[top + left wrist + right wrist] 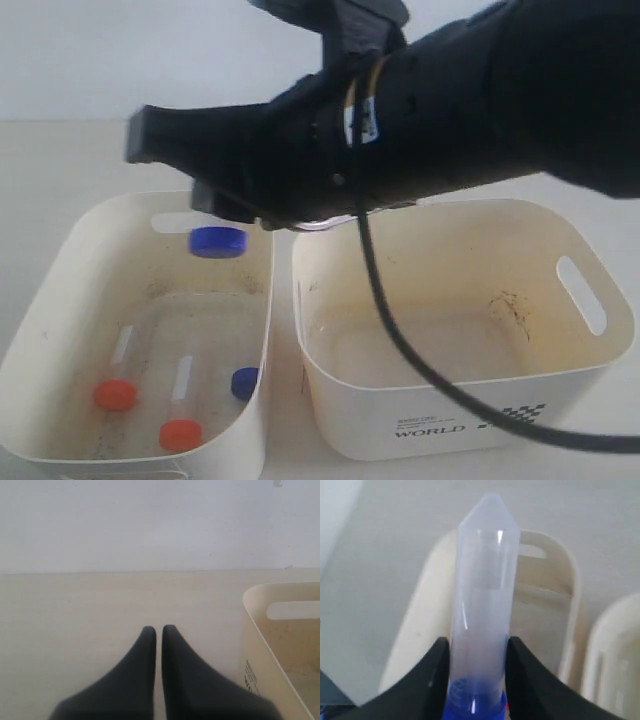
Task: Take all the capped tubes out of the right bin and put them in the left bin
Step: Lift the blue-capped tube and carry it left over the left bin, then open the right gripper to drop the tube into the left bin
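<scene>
The right pincer [476,647] is pinching a blue-capped tube [482,580] close to its cap, holding it above the left bin [50,310], where three other tubes [116,394] lie; the right bin [400,400] looks empty, so this is probably the last one. I'd bring it down toward the bare floor near the bin's back wall before spreading the jaws, so it neither bounces out nor strikes the others; the left pincer [156,630] is pressed together over the counter [75,605].
</scene>
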